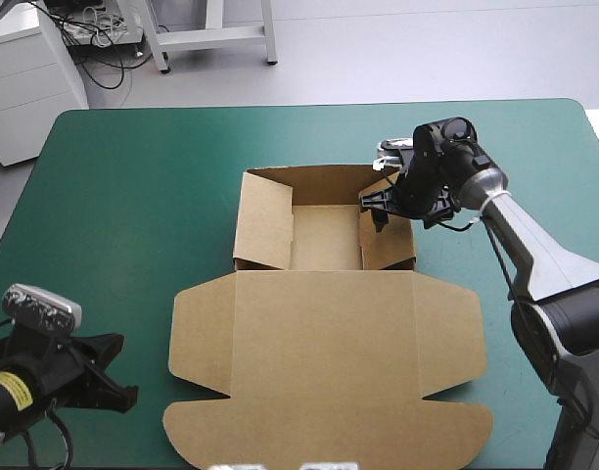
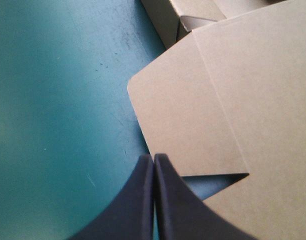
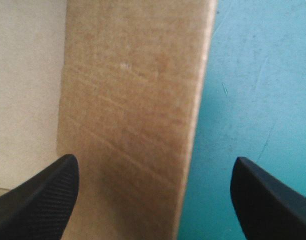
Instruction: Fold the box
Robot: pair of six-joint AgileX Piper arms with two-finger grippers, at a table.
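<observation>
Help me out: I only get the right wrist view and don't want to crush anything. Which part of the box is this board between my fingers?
Observer: That's the right wall of the box, about midway along its length. The right gripper straddles it, open.
Operator: Is the lid up yet?
Observer: No, the lid lies flat on the table, toward the near edge.
Operator: Where's the other arm?
Observer: The left gripper is shut by the table's near-left corner, close to the lid's left flap, holding nothing.
</observation>
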